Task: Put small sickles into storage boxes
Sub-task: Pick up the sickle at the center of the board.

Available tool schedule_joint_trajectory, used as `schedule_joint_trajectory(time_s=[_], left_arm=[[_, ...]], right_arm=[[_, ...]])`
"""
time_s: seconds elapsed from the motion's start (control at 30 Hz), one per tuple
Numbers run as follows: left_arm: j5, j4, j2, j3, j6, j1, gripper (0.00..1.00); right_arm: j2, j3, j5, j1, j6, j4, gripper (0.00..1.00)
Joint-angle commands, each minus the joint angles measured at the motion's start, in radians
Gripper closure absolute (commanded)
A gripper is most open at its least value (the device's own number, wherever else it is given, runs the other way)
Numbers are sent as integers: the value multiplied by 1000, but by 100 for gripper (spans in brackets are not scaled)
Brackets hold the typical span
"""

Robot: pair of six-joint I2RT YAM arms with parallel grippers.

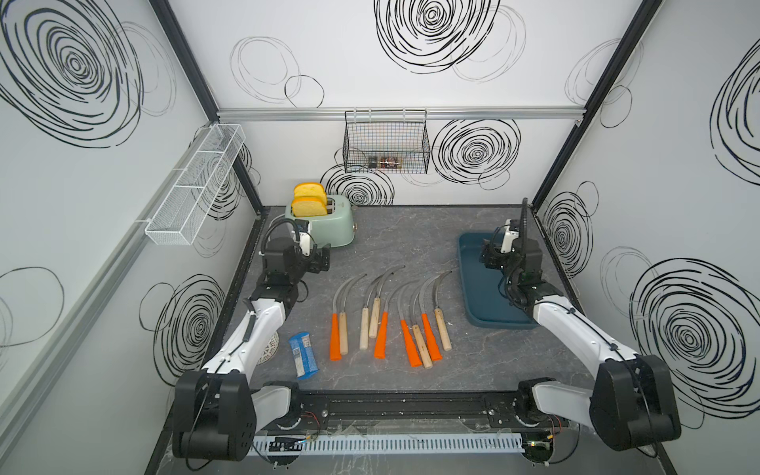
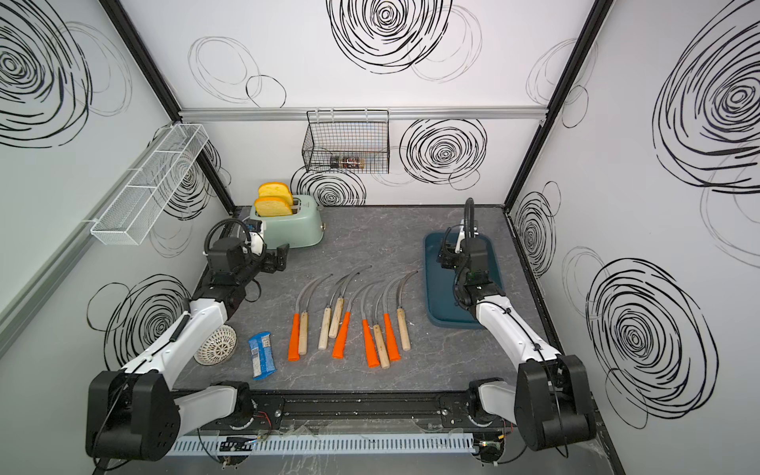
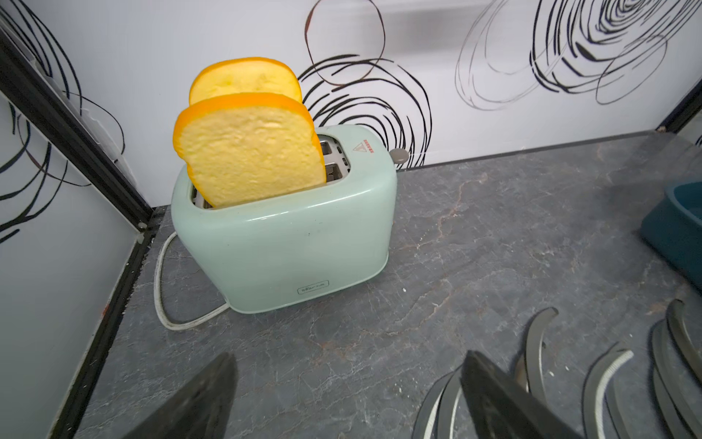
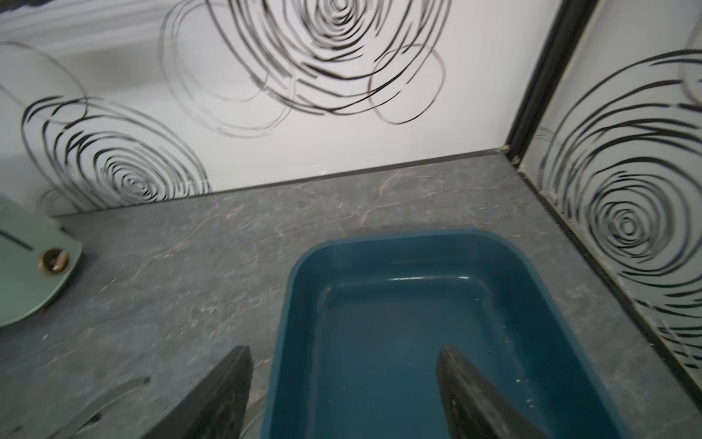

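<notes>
"Holding anything?"
"No. My right gripper (image 4: 343,349) hangs spread and empty over the dark teal storage tub (image 1: 479,288). My left gripper (image 3: 348,355), also spread and empty, sits near the mint toaster (image 1: 329,230)."
"Where are the sickles?"
"Nine small sickles (image 1: 380,333) lie in a row mid-table, left of the tub, some touching. They look light and stiff, with thin sharp blades. I'd pinch one straight handle mid-length."
</notes>
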Motion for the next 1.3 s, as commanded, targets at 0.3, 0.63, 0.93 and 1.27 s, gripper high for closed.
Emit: schedule_joint_trajectory(time_s=[0.3, 0.63, 0.93, 1.27], left_arm=[[9, -432, -36, 214, 133, -21, 4], [6, -536, 121, 407, 68, -54, 4], [15, -607, 184, 485, 88, -88, 4], [11, -583, 196, 480, 84, -105, 4]], right_arm=[[-41, 179, -150, 276, 115, -522, 31], [-2, 180, -189, 464, 246, -671, 35], [94, 138, -159, 497, 346, -756, 40], [183, 97, -148, 507, 399, -742, 46]])
